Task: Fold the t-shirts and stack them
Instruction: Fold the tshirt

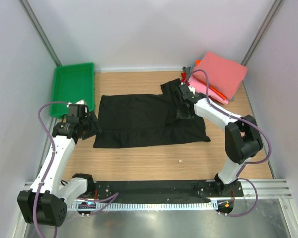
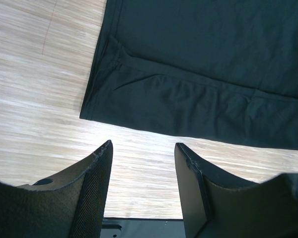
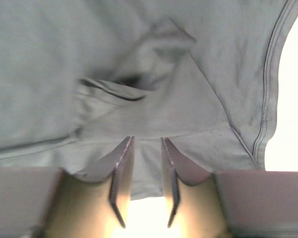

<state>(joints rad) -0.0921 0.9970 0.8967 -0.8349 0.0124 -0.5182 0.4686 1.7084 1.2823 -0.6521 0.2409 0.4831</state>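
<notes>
- The black shirt (image 1: 139,121) lies spread flat on the wooden surface (image 1: 154,158) in the middle of the overhead view and is folded in along its near long side. The folded shirts (image 1: 222,73) are stacked in the upper right corner, and the green tray (image 1: 74,87) sits in the upper left.
- The step in hand is judged to be the next fold of the black shirt — fingers are placed at both of its ends.
- The left fingers (image 2: 95,186) are held wide apart with nothing between them. They hang over bare surface, just below the shirt's lower left corner in the wrist view.
- The right fingers (image 3: 120,171) are set narrowly apart over the shirt's right part, and a cloth edge is seen in the gap; whether it is pinched cannot be told.
- Next, the left corner would need to be reached and gripped. Both ends would then be lifted together and laid over evenly.
</notes>
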